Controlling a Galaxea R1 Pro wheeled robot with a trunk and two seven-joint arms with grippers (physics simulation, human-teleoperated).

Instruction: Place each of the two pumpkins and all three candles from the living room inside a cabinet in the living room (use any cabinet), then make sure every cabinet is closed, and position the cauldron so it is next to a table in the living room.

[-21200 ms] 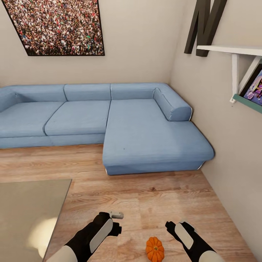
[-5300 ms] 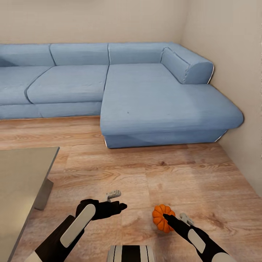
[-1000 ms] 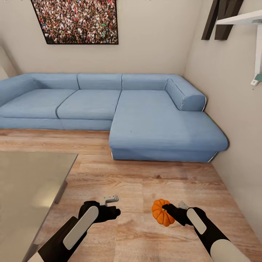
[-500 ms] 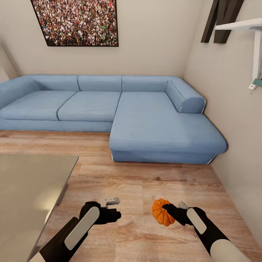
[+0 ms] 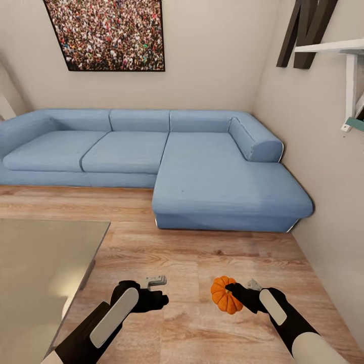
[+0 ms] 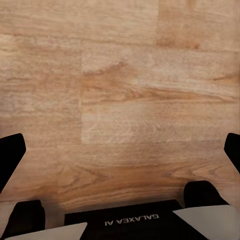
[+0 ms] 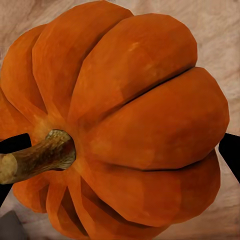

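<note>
A ribbed bright-orange pumpkin (image 5: 225, 294) with a short stem hangs above the wooden floor, and my right gripper (image 5: 238, 290) is shut on it. The right wrist view has the pumpkin (image 7: 125, 125) up close, with its stem pointing sideways and a dark fingertip at each side. To the left, at about the same height, my left gripper (image 5: 160, 291) is open over bare floor. Nothing sits between its fingers (image 6: 11, 156) in the left wrist view. The candles, the other pumpkin, the cabinet and the cauldron are out of view.
A blue L-shaped sofa (image 5: 202, 177) fills the far side and right corner. A low grey-topped table (image 5: 40, 263) stands at my left. The right wall (image 5: 328, 192) runs close by and carries a white shelf (image 5: 333, 48). Open wooden floor (image 5: 192, 253) lies ahead.
The whole view has crept downward, so the camera has moved. Both arms keep their places. Earlier the pumpkin lay on the floor; now it is held in my right gripper.
</note>
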